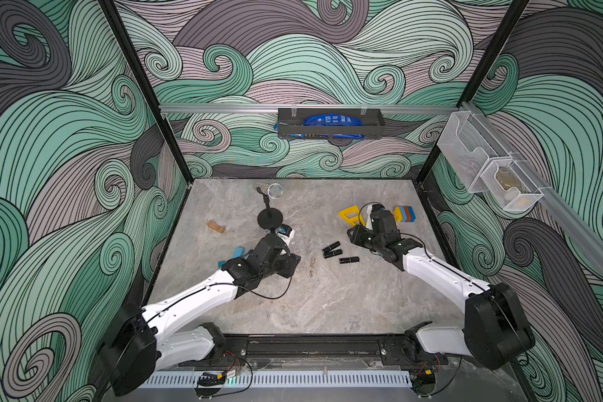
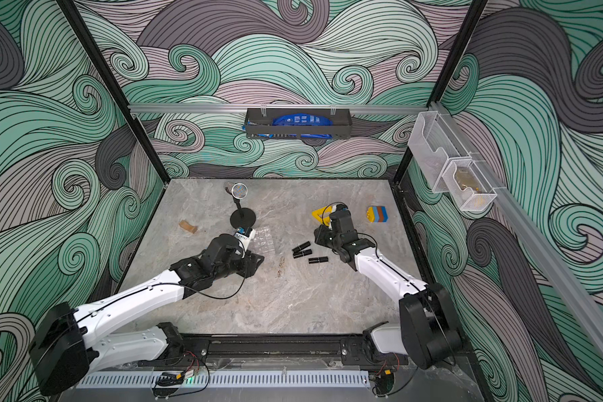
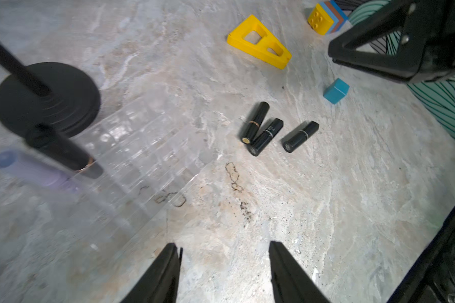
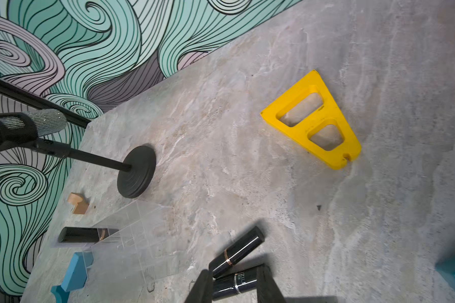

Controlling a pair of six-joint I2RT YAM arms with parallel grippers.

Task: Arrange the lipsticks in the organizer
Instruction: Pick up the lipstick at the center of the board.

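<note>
"zil" is read on the black lipstick [image 4: 237, 284] framed between the right gripper's [image 4: 234, 271] jaws, grip not discernible, while the left gripper's [image 3: 222, 244] jaws are seen parted.

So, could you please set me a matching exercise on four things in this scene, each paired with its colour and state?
Things:
1. organizer
2. wedge frame
3. loose lipsticks
4. microphone stand

Descriptions:
A. yellow, with two cut-outs
B. black, lying flat
C. clear, next to the stand's base
D. black, standing upright

Pairs: 1-C, 2-A, 3-B, 4-D.
</note>
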